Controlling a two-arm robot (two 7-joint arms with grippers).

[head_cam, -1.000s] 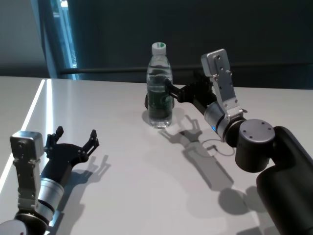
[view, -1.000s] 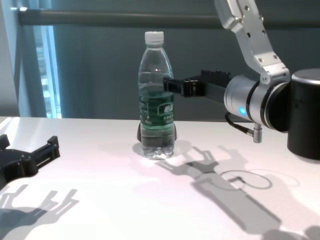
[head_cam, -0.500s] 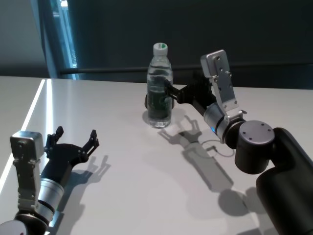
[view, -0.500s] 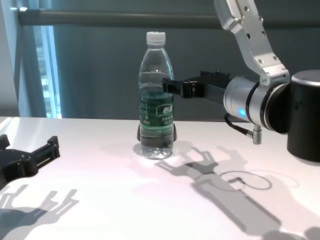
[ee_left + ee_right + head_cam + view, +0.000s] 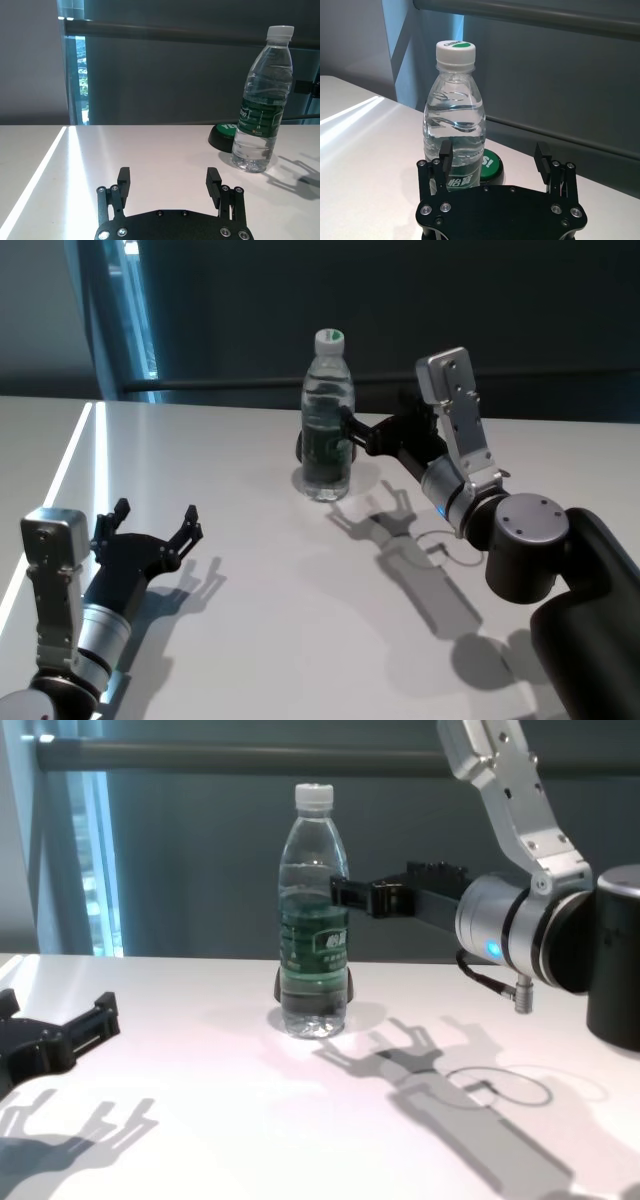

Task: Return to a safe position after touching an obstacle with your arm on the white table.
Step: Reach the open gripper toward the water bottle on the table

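The right gripper (image 5: 493, 155), fingers spread wide, has the bottle (image 5: 454, 112) just before its one finger (upright on the white table (image 5: 300, 570)); the left gripper (image 5: 170, 183) rests open, far away.

A low, round black puck with a green top (image 5: 223, 133) lies flat at the back of the scene. White lettering shows on its green face (image 5: 490, 162), only partly readable. Behind it runs a dark wall with a horizontal grey rail (image 5: 230, 758). A tall window strip (image 5: 125, 310) glows blue-white at the far left.
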